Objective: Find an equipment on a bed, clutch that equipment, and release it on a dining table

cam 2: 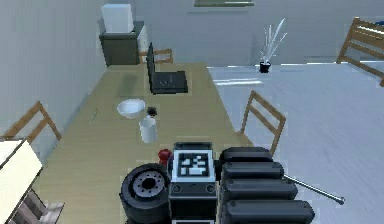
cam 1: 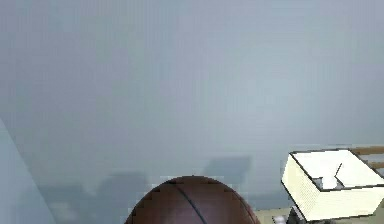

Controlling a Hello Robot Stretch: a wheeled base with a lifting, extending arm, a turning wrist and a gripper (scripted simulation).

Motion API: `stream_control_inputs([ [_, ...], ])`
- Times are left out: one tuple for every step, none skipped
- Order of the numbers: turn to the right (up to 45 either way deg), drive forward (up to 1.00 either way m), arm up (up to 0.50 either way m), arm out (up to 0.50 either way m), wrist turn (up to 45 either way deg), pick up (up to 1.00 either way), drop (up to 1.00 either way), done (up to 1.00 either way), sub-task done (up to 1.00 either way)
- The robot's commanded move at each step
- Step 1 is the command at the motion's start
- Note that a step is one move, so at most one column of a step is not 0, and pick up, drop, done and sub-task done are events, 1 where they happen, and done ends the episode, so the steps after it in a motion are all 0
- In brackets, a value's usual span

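Ball (cam 1: 188,203) sits at the forward view's bottom edge. Whether the hand (cam 2: 143,195), by the counter's (cam 2: 100,120) near end, holds it I cannot tell. Best set it low, mid-counter, clear of cup (cam 2: 148,128), lest it roll.

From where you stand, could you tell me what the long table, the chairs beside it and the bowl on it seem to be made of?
Table: likely pale wood, matte, an even tan top.
Chairs: wood, warmer brown open frames.
Bowl: probably glazed ceramic, plain white and smooth; plastic is possible.
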Motion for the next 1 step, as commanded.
stream_control_inputs([
  [0.0,0.0,0.0,0.48,0.0,0.0,0.0,0.0,0.0],
])
